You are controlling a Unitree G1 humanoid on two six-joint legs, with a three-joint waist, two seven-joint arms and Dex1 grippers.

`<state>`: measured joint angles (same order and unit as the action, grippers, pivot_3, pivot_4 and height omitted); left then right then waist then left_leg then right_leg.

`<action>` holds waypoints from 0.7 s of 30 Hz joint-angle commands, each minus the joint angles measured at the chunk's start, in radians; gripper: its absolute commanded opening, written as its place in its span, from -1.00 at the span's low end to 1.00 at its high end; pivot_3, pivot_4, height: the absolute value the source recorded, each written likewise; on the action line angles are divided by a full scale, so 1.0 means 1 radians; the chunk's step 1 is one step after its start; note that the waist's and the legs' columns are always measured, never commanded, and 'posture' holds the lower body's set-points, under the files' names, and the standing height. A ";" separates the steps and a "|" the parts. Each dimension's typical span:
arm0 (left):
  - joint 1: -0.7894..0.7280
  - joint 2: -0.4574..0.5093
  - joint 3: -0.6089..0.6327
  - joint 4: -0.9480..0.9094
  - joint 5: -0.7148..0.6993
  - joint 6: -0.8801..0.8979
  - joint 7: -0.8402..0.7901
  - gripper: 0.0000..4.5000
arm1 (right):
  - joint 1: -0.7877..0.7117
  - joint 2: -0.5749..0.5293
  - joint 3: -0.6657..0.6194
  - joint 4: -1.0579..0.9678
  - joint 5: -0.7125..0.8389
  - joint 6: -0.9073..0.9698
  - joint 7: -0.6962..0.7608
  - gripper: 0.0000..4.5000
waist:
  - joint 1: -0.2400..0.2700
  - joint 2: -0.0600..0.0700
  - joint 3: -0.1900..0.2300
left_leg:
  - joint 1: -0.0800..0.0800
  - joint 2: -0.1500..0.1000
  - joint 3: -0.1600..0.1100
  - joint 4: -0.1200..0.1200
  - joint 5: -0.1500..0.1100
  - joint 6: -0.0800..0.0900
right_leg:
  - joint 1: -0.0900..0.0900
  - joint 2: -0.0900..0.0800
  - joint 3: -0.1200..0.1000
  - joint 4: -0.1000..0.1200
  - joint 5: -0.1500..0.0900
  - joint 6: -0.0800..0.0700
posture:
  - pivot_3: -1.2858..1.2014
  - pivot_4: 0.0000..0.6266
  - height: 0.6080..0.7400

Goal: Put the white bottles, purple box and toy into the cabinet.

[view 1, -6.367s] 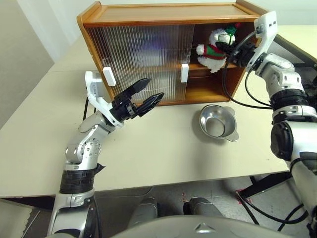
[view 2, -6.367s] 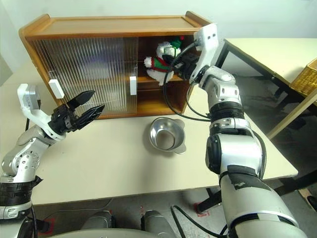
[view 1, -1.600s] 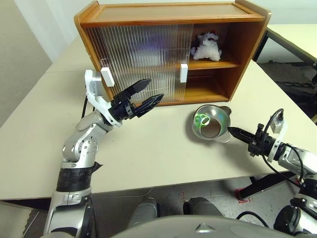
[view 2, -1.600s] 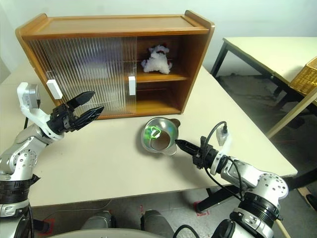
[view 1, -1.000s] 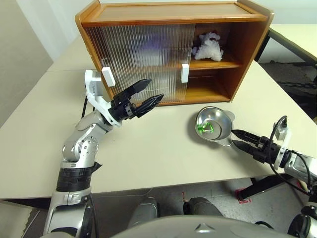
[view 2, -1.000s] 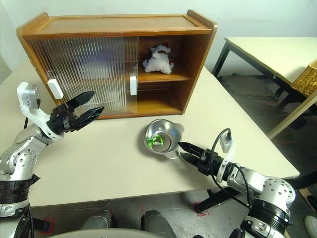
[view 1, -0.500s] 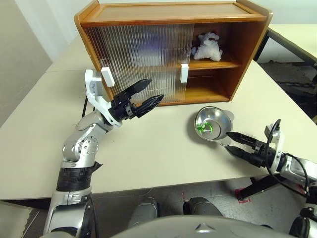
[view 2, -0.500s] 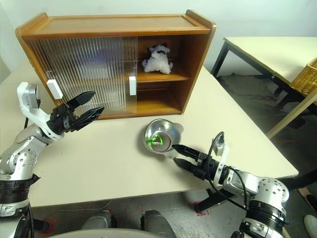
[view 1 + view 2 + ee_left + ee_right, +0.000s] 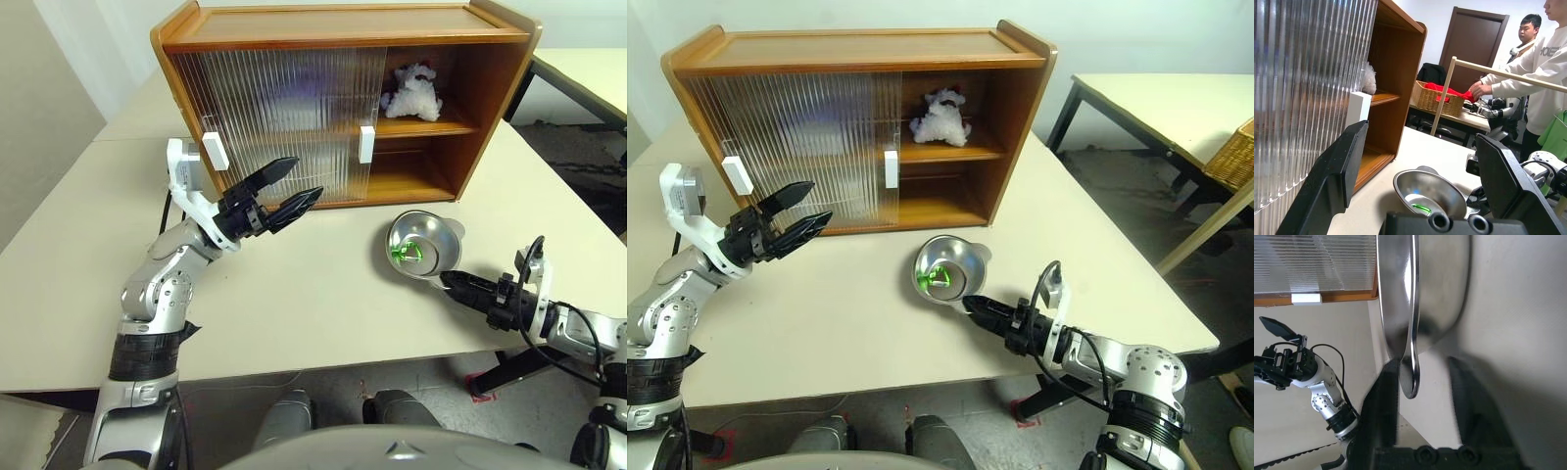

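The table (image 9: 294,294), pale cream, carries the cabinet (image 9: 343,29), which stands at its far side with the ribbed sliding doors (image 9: 284,117) drawn across the left part and the right part open. Both white block handles (image 9: 215,150) sit at mid-height on the door edges.

The metal bowl (image 9: 423,247) rests on the table in front of the cabinet's open right end, a green glint inside it.

The toy (image 9: 412,93) lies on the cabinet's upper shelf in the open right compartment, behind the edge of the sliding door.

The left gripper (image 9: 290,193) hangs above the table in front of the cabinet's closed doors, fingers spread wide, nothing between them.

The right gripper (image 9: 970,305) lies low over the table at the near side of the bowl, in front of the cabinet. In the right wrist view the bowl's flat lip sits between the two fingers (image 9: 1382,406), with one finger against it and a gap at the other; jaws partly closed, grip not confirmed
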<state>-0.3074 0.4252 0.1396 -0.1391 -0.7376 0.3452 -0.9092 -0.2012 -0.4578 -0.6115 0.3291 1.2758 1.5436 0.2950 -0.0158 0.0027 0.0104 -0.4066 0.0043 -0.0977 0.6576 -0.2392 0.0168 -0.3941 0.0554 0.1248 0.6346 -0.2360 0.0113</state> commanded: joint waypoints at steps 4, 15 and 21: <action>0.000 0.006 0.006 -0.002 0.005 0.004 -0.001 1.00 | -0.018 -0.017 0.009 0.021 -0.064 -0.032 0.024 -0.99 | 0.000 -0.003 0.001 | 0.001 0.000 0.000 0.001 0.000 0.000 | 0.001 0.000 0.000 0.000 0.001 -0.001 | 0.02 -0.89 1.00; -0.009 0.003 0.002 0.015 0.012 -0.002 -0.006 1.00 | -0.057 -0.009 -0.021 0.050 -0.083 -0.027 0.056 -0.99 | -0.001 -0.003 0.001 | 0.001 0.000 0.000 0.001 -0.002 -0.004 | 0.001 0.000 0.000 0.000 0.002 -0.002 | 0.01 -0.91 1.00; -0.007 0.000 -0.002 0.011 0.014 -0.004 -0.007 1.00 | -0.144 0.015 -0.088 0.134 -0.054 -0.008 0.015 -0.99 | -0.001 -0.003 0.001 | 0.001 0.000 0.000 0.001 -0.002 -0.003 | 0.000 0.000 0.000 0.000 0.002 -0.002 | 0.02 -0.92 1.00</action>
<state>-0.3083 0.4239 0.1403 -0.1326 -0.7361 0.3442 -0.9117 -0.3209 -0.4482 -0.6772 0.4433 1.2141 1.5339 0.3328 -0.0164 0.0002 0.0111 -0.4062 0.0043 -0.0979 0.6581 -0.2406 0.0145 -0.3944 0.0552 0.1251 0.6346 -0.2342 0.0090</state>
